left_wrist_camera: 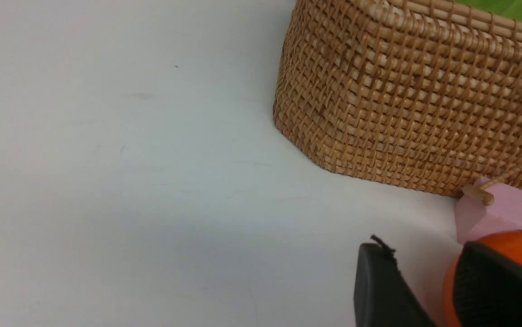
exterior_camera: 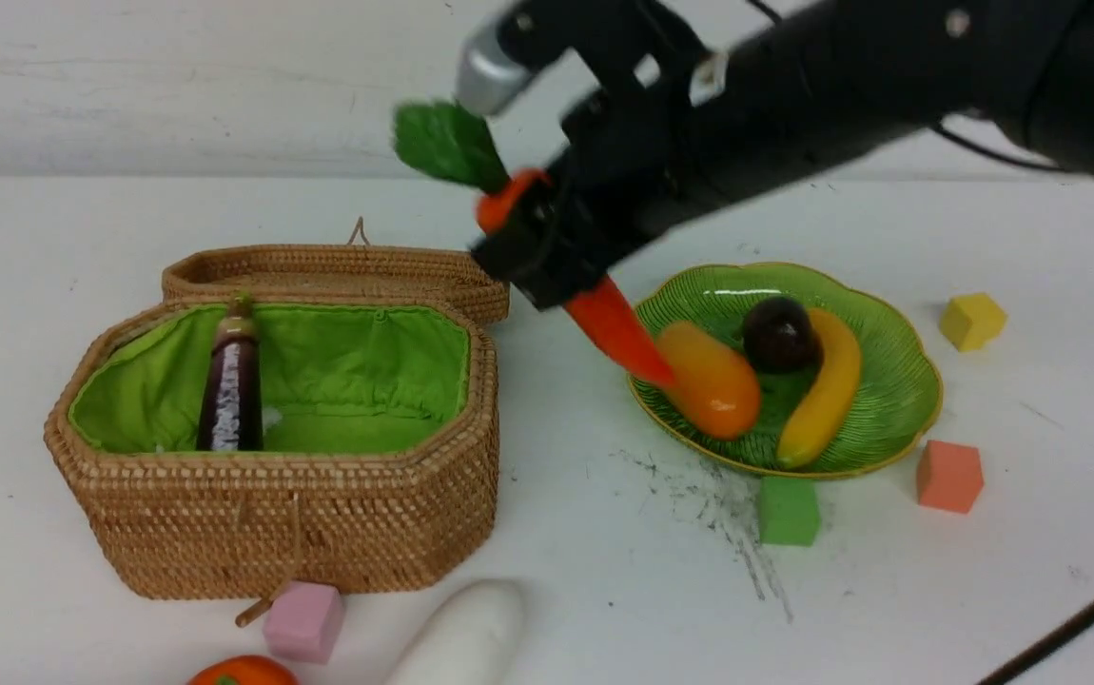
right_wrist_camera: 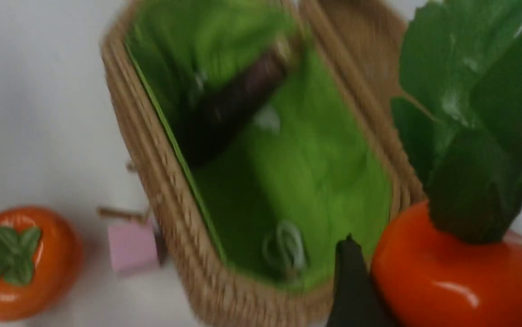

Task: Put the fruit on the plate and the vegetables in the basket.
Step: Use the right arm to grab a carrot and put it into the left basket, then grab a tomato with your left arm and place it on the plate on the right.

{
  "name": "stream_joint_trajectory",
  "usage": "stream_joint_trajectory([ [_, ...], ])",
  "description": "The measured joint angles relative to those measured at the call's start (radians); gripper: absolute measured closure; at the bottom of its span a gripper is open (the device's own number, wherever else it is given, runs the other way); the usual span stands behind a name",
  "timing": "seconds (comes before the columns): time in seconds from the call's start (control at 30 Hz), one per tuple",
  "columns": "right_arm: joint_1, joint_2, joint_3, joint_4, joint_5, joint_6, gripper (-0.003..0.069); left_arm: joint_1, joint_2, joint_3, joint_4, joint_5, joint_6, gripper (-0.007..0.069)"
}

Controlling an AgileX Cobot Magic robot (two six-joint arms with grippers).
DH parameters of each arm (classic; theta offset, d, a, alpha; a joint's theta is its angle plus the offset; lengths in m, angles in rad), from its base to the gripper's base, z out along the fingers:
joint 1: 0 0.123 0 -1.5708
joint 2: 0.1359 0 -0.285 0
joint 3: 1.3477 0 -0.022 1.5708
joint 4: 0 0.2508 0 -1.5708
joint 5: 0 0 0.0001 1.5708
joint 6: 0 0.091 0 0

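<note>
My right gripper [exterior_camera: 547, 249] is shut on the carrot [exterior_camera: 615, 331] and holds it in the air between the basket [exterior_camera: 300, 514] and the plate [exterior_camera: 894, 376], leaves [exterior_camera: 447, 143] up and tip over the plate's near rim. The eggplant [exterior_camera: 231, 385] lies in the basket. Mango [exterior_camera: 711, 379], maroon ball [exterior_camera: 779, 333] and banana [exterior_camera: 828, 390] lie on the plate. The white vegetable [exterior_camera: 461, 636] and the orange-red fruit [exterior_camera: 243, 672] lie at the front edge. My left gripper [left_wrist_camera: 422, 254] is open well above the table, next to that fruit [left_wrist_camera: 513, 243].
A pink cube [exterior_camera: 304, 620] touches the basket's front, by its peg clasp [left_wrist_camera: 478, 194]. Green [exterior_camera: 788, 511], salmon [exterior_camera: 948, 476] and yellow [exterior_camera: 972, 321] cubes ring the plate. The basket lid [exterior_camera: 338, 271] lies open behind. Black scuffs [exterior_camera: 718, 514] mark the table.
</note>
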Motion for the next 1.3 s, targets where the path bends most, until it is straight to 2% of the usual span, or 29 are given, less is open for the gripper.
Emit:
stream_joint_trajectory([
  [0.03, 0.000, 0.000, -0.013, 0.000, 0.000, 0.000, 0.0260, 0.000, 0.000, 0.000, 0.000, 0.000, 0.000, 0.0386],
  [0.07, 0.000, 0.082, -0.120, 0.118, 0.053, -0.175, 0.0260, 0.000, 0.000, 0.000, 0.000, 0.000, 0.000, 0.0386],
  [0.1, 0.001, 0.135, -0.177, 0.187, 0.091, -0.270, 0.0260, 0.000, 0.000, 0.000, 0.000, 0.000, 0.000, 0.0386],
  [0.23, 0.003, 0.330, -0.339, 0.409, 0.185, -0.529, 0.0260, 0.000, 0.000, 0.000, 0.000, 0.000, 0.000, 0.0386],
  [0.3, 0.006, 0.439, -0.409, 0.478, 0.193, -0.605, 0.0260, 0.000, 0.000, 0.000, 0.000, 0.000, 0.000, 0.0386],
  [0.4, 0.007, 0.536, -0.450, 0.473, 0.139, -0.633, 0.0260, 0.000, 0.000, 0.000, 0.000, 0.000, 0.000, 0.0386],
  [0.57, 0.006, 0.579, -0.458, 0.400, 0.084, -0.591, 0.0260, 0.000, 0.000, 0.000, 0.000, 0.000, 0.000, 0.0386],
  [0.77, 0.006, 0.577, -0.461, 0.369, 0.081, -0.463, 0.0251, 0.000, 0.000, 0.000, 0.000, 0.000, 0.000, 0.0386],
  [0.8, 0.005, 0.574, -0.461, 0.360, 0.087, -0.406, 0.0202, 0.000, 0.000, 0.000, 0.000, 0.000, 0.000, 0.0386],
  [0.83, 0.004, 0.570, -0.461, 0.357, 0.092, -0.391, 0.0176, 0.000, 0.000, 0.000, 0.000, 0.000, 0.000, 0.0386],
  [0.93, -0.014, 0.532, -0.460, 0.344, 0.151, -0.339, 0.0032, 0.000, 0.000, 0.000, 0.000, 0.000, 0.000, 0.0386],
  [1.03, -0.058, 0.464, -0.447, 0.338, 0.250, -0.287, -0.0015, 0.000, 0.000, 0.000, 0.000, 0.000, 0.000, 0.0386],
  [1.17, -0.164, 0.304, -0.346, 0.303, 0.334, -0.213, 0.0018, 0.000, 0.000, 0.000, 0.000, 0.000, 0.000, 0.0386],
  [1.23, -0.247, 0.164, -0.240, 0.248, 0.336, -0.154, 0.0078, 0.000, 0.000, 0.000, 0.000, 0.000, 0.000, 0.0386],
  [1.27, -0.255, 0.150, -0.230, 0.241, 0.335, -0.145, 0.0084, 0.000, 0.000, 0.000, 0.000, 0.000, 0.000, 0.0386],
  [1.3, -0.319, 0.034, -0.141, 0.183, 0.316, -0.064, 0.0147, 0.000, 0.000, 0.000, 0.000, 0.000, 0.000, 0.0386],
])
